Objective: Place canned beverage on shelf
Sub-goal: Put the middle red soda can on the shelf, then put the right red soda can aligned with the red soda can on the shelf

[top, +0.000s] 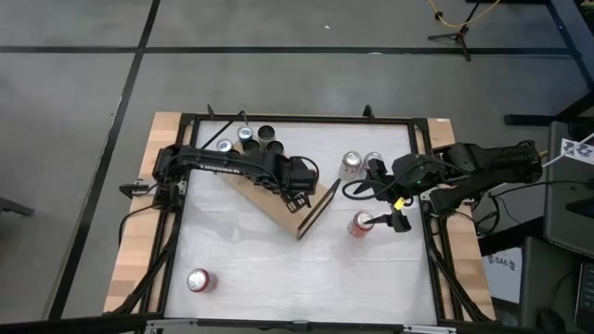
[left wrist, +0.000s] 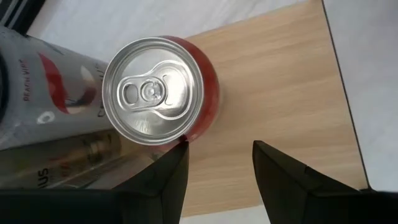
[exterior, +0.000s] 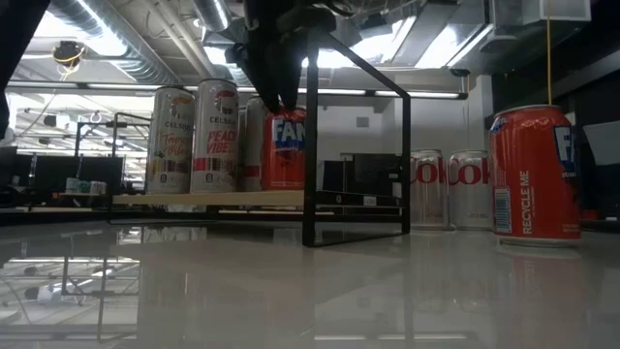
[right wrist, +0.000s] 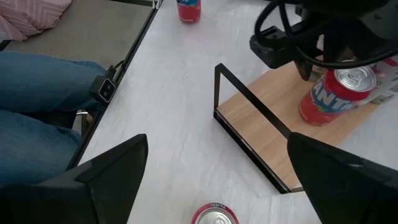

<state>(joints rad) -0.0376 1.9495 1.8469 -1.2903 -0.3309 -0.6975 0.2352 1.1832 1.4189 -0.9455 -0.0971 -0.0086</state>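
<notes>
On the white worktop (top: 297,278), seen from above, the light-brown wooden shelf on its thin black metal frame (top: 278,206) lies askew near the centre. The dark left arm reaches over it from nine o'clock; the right arm comes in from three o'clock. The left gripper (left wrist: 217,158) hangs just above the shelf board beside the red orange-soda can (left wrist: 163,88), which already stands upright on the wood. Its jaws look partly open and empty, with bare board showing between them. The right gripper (right wrist: 217,174) has its jaws spread wide and holding nothing, poised over a second red can (top: 361,224) at four o'clock of the shelf.

The risk, as I judge it, is the left gripper clipping the red can's rim as it lifts away, since one finger sits almost against it; a tip would knock the tall white cans (exterior: 194,136) behind it. The right gripper could also catch the black frame if it swings across carelessly.

The low view shows the cans standing upright in a row on the shelf and two silver cola cans (exterior: 450,189) beyond. The high and right wrist views show a stray red can (top: 200,280) at seven o'clock, and the right wrist view shows a person's blue-trousered legs (right wrist: 43,99) beside the worktop.
</notes>
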